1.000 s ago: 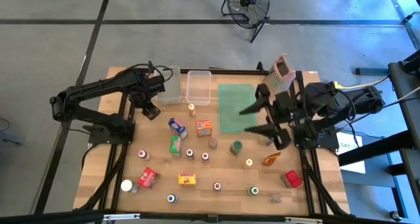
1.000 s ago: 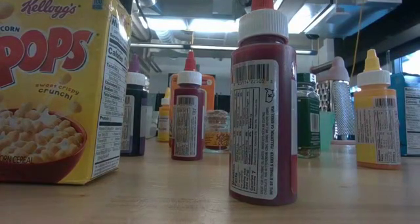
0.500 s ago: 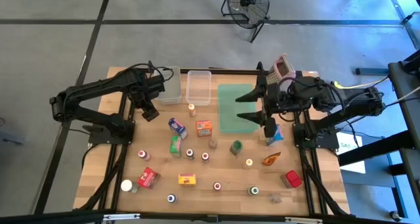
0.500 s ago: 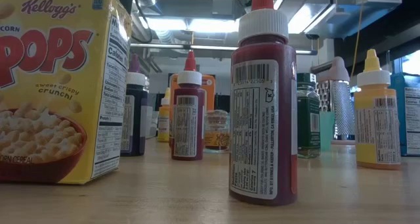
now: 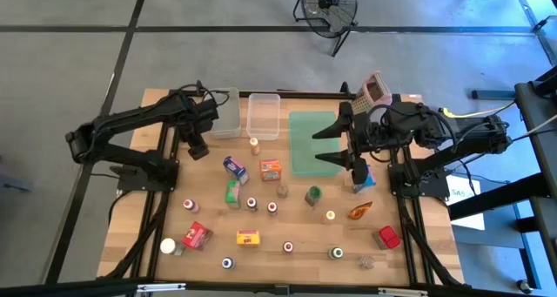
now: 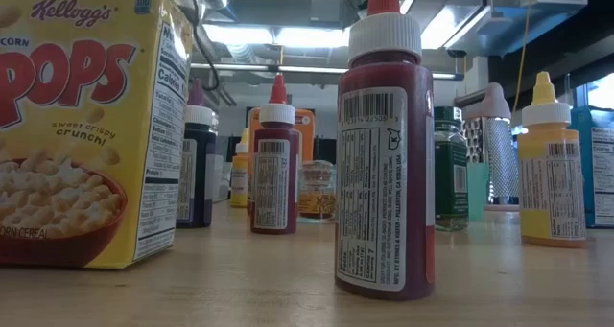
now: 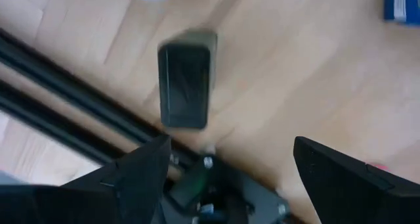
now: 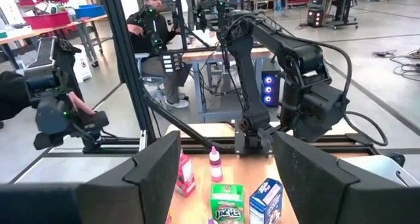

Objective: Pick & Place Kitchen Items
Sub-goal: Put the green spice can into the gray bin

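Both end effectors stand apart and empty: the right end effector above the green tray, the left end effector beside the bins. The groceries crowd the surface; a careless descent could topple neighbouring jars.

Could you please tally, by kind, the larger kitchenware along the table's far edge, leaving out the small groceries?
Clear bins: 2
Green tray: 1
Grater: 1
Total: 4
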{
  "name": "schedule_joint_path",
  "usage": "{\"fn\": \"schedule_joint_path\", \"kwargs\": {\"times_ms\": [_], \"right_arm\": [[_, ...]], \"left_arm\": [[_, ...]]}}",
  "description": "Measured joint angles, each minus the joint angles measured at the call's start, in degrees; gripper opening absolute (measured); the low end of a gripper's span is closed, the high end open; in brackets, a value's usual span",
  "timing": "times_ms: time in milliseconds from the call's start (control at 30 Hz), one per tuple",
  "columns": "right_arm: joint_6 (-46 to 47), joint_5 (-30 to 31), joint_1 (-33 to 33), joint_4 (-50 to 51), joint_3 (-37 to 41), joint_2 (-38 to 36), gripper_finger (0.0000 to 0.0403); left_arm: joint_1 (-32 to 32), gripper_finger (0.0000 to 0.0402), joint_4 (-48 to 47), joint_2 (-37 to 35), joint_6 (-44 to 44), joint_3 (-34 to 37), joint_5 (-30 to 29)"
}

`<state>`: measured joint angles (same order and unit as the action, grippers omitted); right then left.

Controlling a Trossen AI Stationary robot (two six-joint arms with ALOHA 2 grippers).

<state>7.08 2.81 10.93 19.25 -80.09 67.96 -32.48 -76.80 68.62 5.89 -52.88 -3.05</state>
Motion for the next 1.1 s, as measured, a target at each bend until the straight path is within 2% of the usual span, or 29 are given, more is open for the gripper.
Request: {"fn": "schedule_joint_path", "kwargs": {"times_ms": [333,467,800,1100], "right_arm": [[-1.84,0.02,-0.3,0.24,0.0,0.0,0.0245],[-1.67,0.02,-1.11,1.75,0.0,0.0,0.0246],[-1.5,-0.48,-1.6,3.89,0.0,0.02,0.0246],[-1.05,-0.54,-1.6,4.8,0.0,0.02,0.0246]], "left_arm": [[-7.62,0.0318,4.5,0.26,-5.69,1.11,-1.92],[-9.98,0.0318,5.38,1.97,-7.44,1.11,1.22],[-10.02,0.0318,5.53,7.43,-8.48,1.11,1.56],[-10.0,0.0318,7.41,10.96,-5.09,1.13,3.02]]}}
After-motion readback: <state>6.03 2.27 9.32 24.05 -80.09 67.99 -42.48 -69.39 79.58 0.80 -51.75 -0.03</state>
